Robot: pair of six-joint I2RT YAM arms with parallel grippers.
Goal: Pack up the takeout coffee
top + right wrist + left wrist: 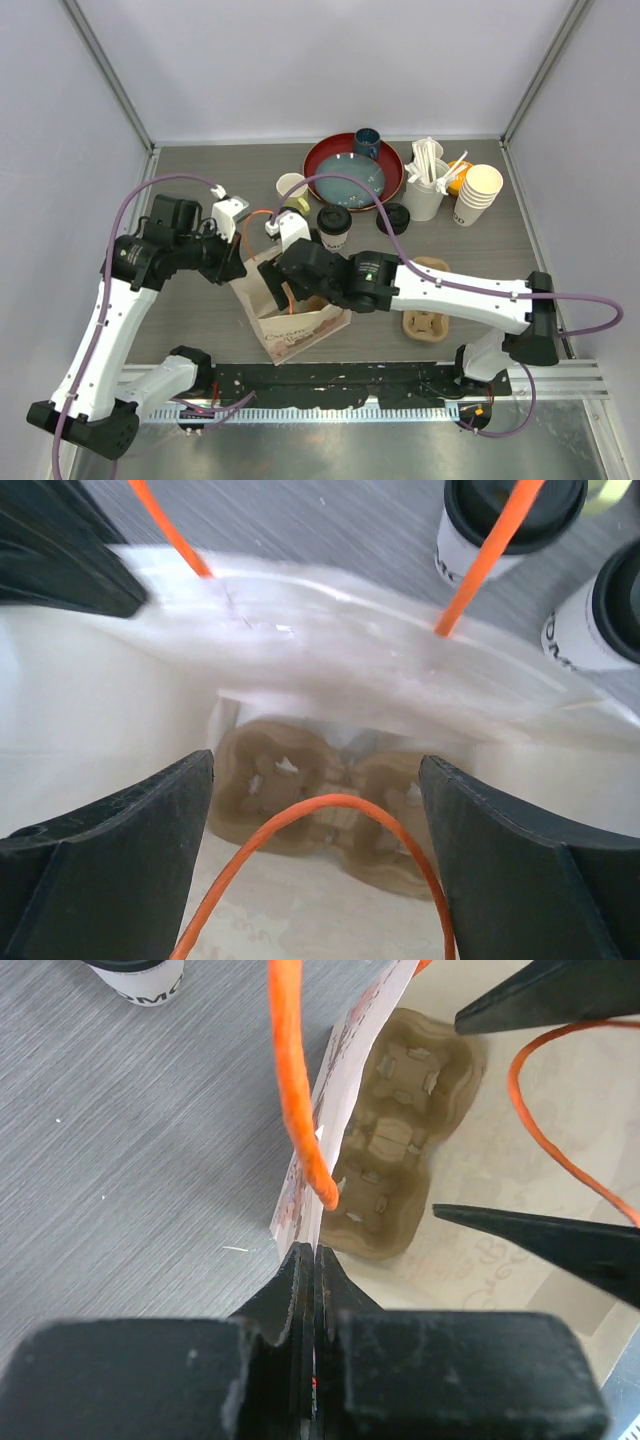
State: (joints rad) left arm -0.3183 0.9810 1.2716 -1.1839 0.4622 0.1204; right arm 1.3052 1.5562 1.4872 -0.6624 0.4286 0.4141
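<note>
Two cream-white paper cups with black lids [334, 226] [393, 219] stand upright on the table behind the white paper bag [295, 325]. They also show in the right wrist view [505, 520] [608, 610]. A brown pulp cup carrier [300, 800] lies inside the bag, and it shows in the left wrist view too [400, 1150]. My left gripper [315, 1260] is shut on the bag's left rim [335, 1090] and holds it open. My right gripper [315, 780] is open and empty inside the bag's mouth, above the carrier; in the top view it [305, 293] sits at the bag's opening.
Another brown carrier [424, 326] lies right of the bag, under my right arm. At the back are a red plate [325, 160] with a blue bowl, a dark blue cup [366, 142], a pale yellow mug [291, 188], a utensil holder [424, 195] and stacked paper cups [478, 194].
</note>
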